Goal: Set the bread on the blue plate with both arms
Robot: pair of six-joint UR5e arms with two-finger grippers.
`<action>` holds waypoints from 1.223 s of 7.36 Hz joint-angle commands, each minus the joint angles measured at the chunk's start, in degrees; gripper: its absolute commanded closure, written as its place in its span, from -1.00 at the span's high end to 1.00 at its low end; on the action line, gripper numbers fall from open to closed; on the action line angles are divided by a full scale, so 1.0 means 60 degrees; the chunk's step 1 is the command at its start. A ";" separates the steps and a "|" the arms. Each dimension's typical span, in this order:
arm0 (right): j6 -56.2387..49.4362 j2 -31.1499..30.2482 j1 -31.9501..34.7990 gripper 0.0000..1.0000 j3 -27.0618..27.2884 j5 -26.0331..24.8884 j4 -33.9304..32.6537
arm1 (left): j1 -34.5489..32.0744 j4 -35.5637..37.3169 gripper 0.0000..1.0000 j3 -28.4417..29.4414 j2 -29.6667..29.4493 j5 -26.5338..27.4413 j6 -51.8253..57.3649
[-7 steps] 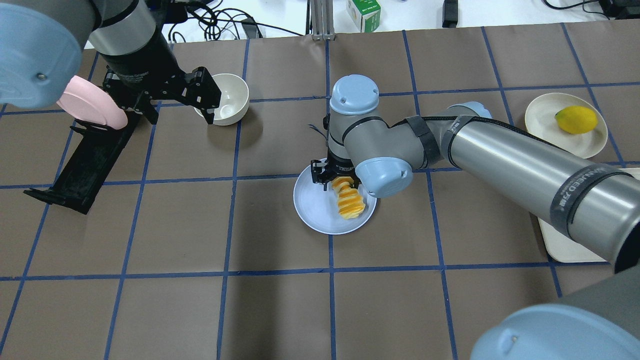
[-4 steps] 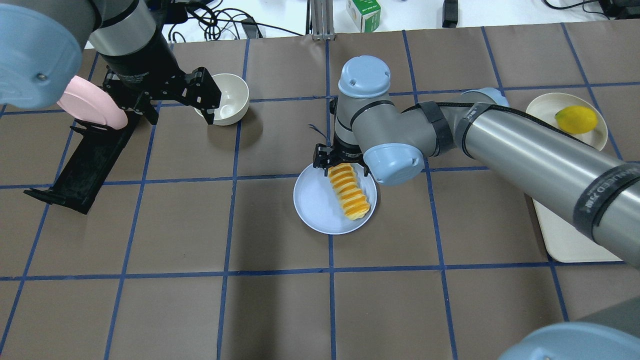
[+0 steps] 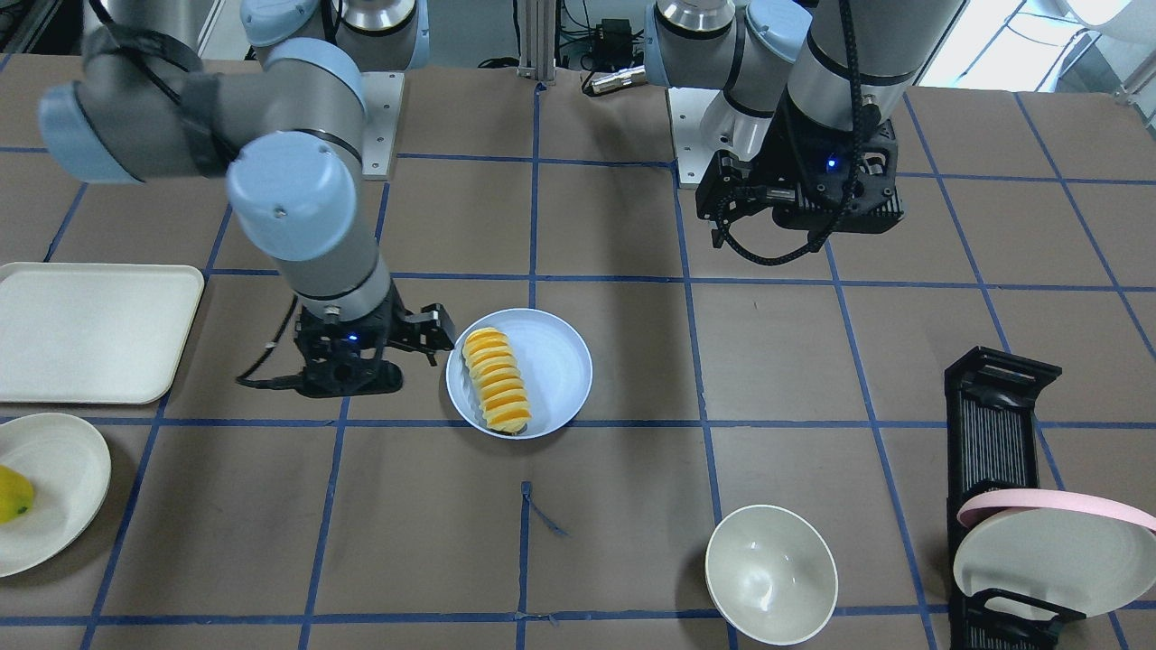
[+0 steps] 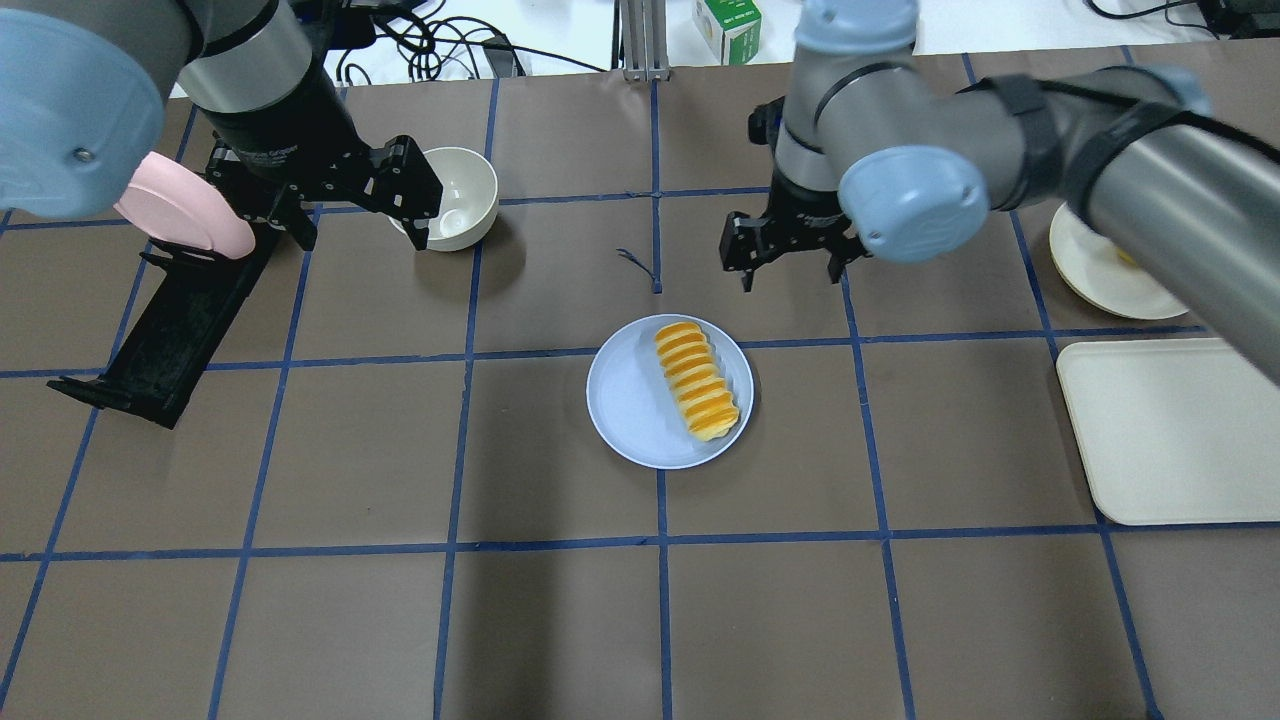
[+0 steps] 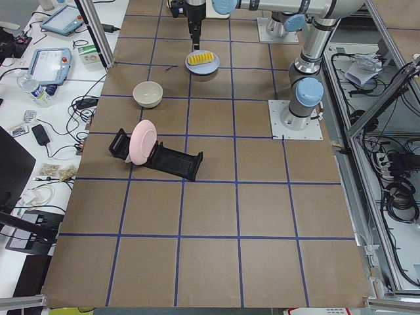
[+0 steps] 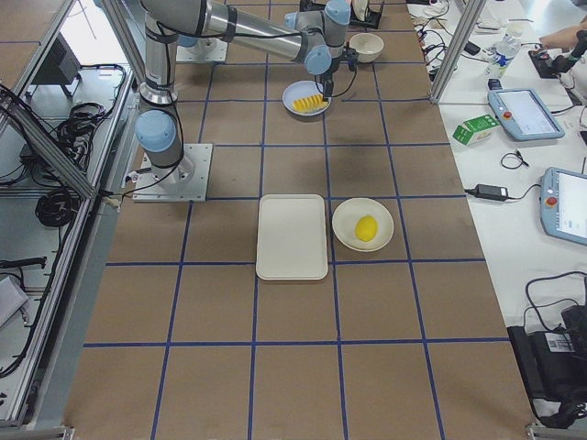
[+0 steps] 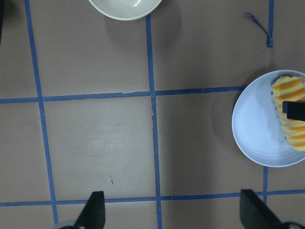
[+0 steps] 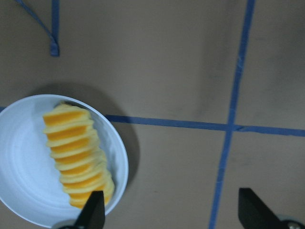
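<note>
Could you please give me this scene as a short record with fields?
bread: lies on the plate, off-centre
plate: flat on the table, mid-table
right hand: open, empty, clear of bread and plate
left hand: open, empty, held above the table
bowl: upright, empty
task state: bread appears placed

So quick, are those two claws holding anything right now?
Left gripper: open, holding nothing.
Right gripper: open, holding nothing; the bread lies on the plate.
</note>
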 commanded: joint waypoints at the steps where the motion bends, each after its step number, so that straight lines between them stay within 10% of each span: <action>1: -0.1144 -0.1892 -0.1267 1.00 -0.0118 -0.0097 0.1673 | 0.0012 0.0003 1.00 -0.0010 -0.0010 -0.0004 0.0000; 9: -0.0928 -0.2004 -0.1052 1.00 -0.0763 -0.0141 0.2059 | 0.0027 0.0003 1.00 -0.0010 -0.0010 -0.0004 0.0000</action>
